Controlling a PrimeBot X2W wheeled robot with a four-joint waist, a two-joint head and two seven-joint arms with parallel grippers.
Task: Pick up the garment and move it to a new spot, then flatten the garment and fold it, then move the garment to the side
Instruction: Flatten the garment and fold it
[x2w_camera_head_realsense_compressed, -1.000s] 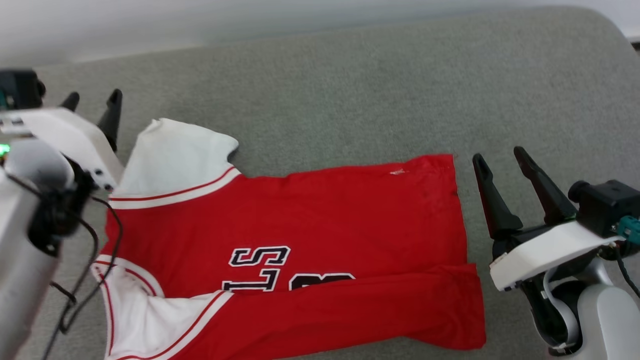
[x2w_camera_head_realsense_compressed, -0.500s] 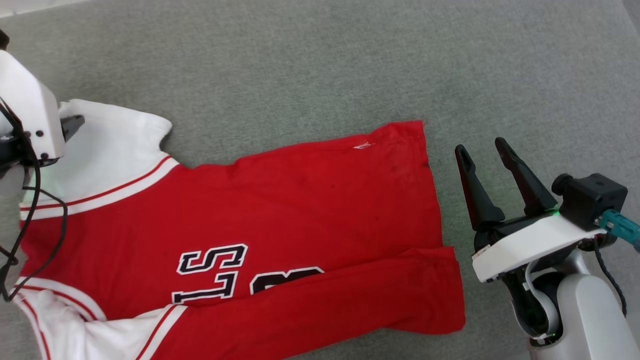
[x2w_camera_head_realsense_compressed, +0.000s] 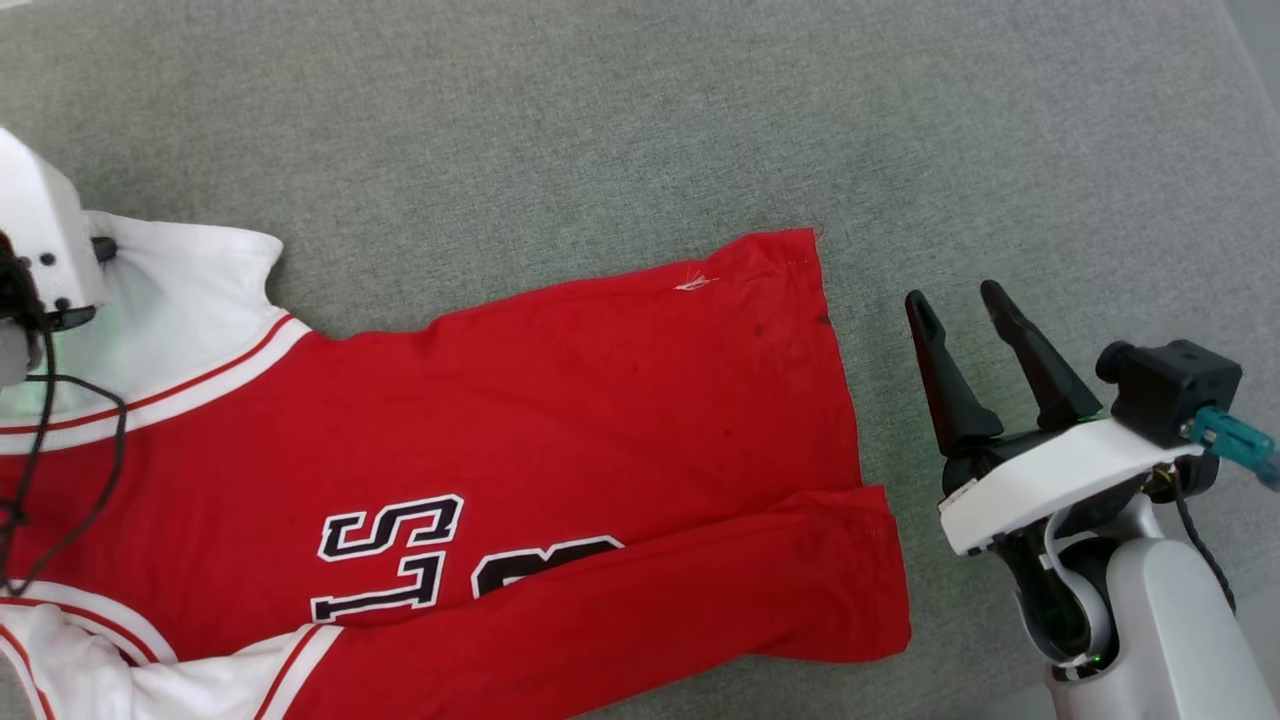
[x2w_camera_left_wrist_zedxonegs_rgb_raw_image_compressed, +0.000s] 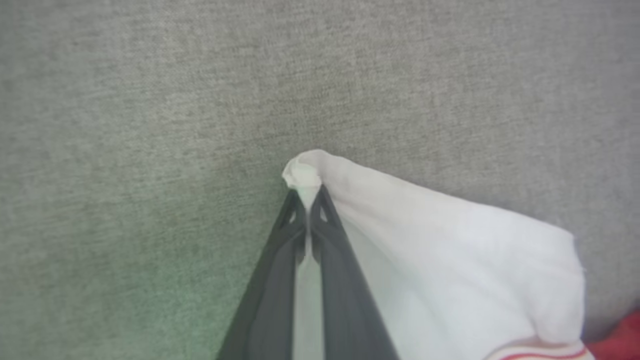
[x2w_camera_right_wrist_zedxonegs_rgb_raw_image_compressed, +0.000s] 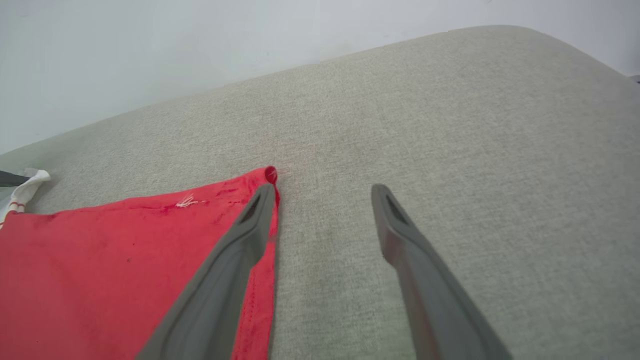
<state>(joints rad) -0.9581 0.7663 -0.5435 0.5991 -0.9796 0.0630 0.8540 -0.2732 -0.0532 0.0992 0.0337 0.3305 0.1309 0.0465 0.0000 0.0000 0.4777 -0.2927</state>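
Observation:
The garment (x2w_camera_head_realsense_compressed: 600, 400) is a red jersey with white sleeves and black letters, spread on the grey cushion with its lower edge folded over. In the left wrist view my left gripper (x2w_camera_left_wrist_zedxonegs_rgb_raw_image_compressed: 306, 202) is shut on the corner of the white sleeve (x2w_camera_left_wrist_zedxonegs_rgb_raw_image_compressed: 450, 260), and a nub of cloth pokes out past the tips. The head view has that arm's white wrist housing (x2w_camera_head_realsense_compressed: 40, 240) over the same sleeve at the left edge. My right gripper (x2w_camera_head_realsense_compressed: 952, 296) stands open just right of the garment's hem. Its left finger (x2w_camera_right_wrist_zedxonegs_rgb_raw_image_compressed: 250, 225) lies along the red hem corner (x2w_camera_right_wrist_zedxonegs_rgb_raw_image_compressed: 270, 174), with nothing between the fingers.
Grey woven cushion (x2w_camera_head_realsense_compressed: 600, 120) stretches beyond and to the right of the garment. A pale wall (x2w_camera_right_wrist_zedxonegs_rgb_raw_image_compressed: 150, 50) rises behind its rounded far edge. A black cable (x2w_camera_head_realsense_compressed: 60, 440) hangs from the left arm over the shirt's shoulder.
The head camera has tilted down and shifted. My left gripper came down onto the white sleeve and closed on its corner. The right gripper stays open beside the hem.

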